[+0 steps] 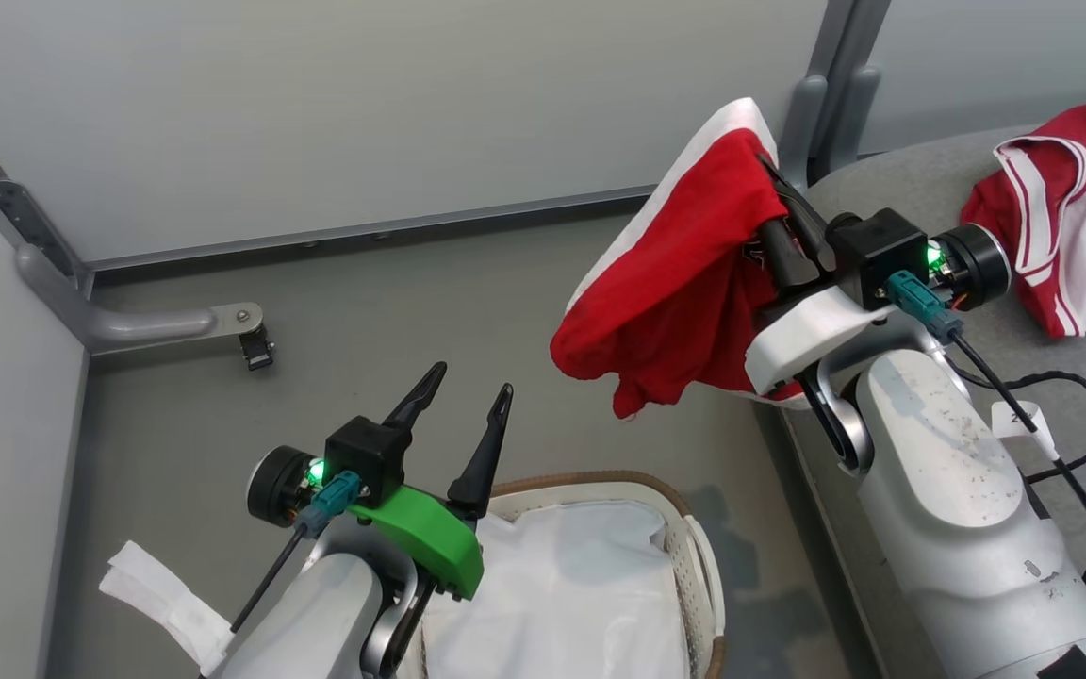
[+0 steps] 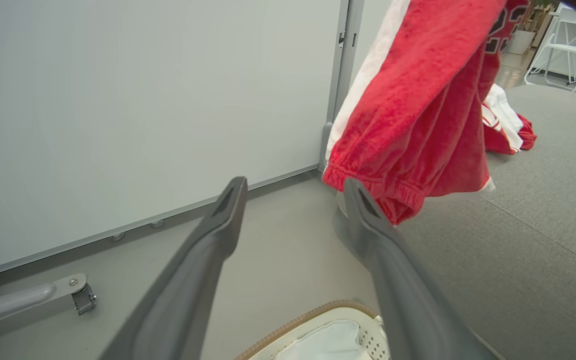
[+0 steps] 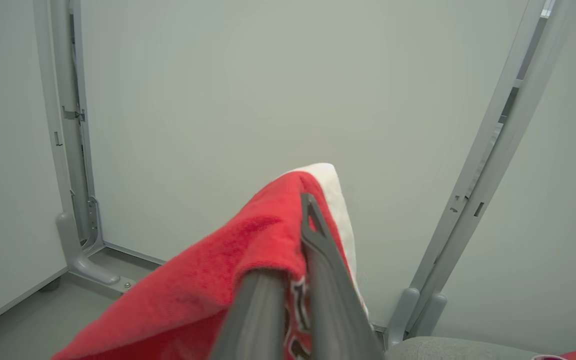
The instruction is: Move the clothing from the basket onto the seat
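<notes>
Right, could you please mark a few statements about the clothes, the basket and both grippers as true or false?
1. The right gripper has its jaws closed on a red garment. True.
2. The left gripper has its jaws shut. False: they stand open with nothing between them.
3. A second garment, red and white, lies on the grey seat. True.
4. Red clothes are piled in the basket. False: the part in view holds a white liner.
</notes>
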Controlling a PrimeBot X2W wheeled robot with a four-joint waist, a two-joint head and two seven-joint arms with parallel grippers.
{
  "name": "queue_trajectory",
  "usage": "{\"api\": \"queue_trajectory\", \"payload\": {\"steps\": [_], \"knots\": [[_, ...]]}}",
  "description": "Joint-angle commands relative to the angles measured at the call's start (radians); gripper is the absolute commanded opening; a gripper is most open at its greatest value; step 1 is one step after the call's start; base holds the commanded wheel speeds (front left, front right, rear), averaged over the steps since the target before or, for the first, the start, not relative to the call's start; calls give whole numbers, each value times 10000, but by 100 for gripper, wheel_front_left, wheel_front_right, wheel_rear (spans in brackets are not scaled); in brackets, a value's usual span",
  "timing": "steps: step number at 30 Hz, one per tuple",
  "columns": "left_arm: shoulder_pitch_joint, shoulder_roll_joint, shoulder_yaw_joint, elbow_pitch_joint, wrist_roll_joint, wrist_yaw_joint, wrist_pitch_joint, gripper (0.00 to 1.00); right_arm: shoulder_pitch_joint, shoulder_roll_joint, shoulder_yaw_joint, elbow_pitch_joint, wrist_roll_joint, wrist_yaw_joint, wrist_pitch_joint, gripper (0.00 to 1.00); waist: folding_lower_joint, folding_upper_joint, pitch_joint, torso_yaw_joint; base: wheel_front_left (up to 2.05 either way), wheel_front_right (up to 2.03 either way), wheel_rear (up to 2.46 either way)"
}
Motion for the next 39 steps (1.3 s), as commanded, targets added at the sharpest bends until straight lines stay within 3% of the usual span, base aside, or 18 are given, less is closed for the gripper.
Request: {"api": "queue_trajectory", "payload": {"steps": [1,23,32,39], "knots": [[139,-39,78,-32,175,-78,-3,100,123,-39,-21,-57,-22,-14,-23,0,0,120,151,-262,0,0,0],[-551,-281,175,84,1351,-537,-4,100,197,-27,-1649,-701,-368,-14,-23,0,0,120,1550,-4551,0,0,0],[-908,-353,-315,342,1427,-653,-3,100,396,-25,-2152,-777,-566,-14,-23,0,0,120,1823,-4829,0,0,0],[-1026,-348,-529,357,1438,-683,-3,100,-424,-282,-1266,-112,-1336,-16,-23,0,0,120,2081,-4588,0,0,0]]}}
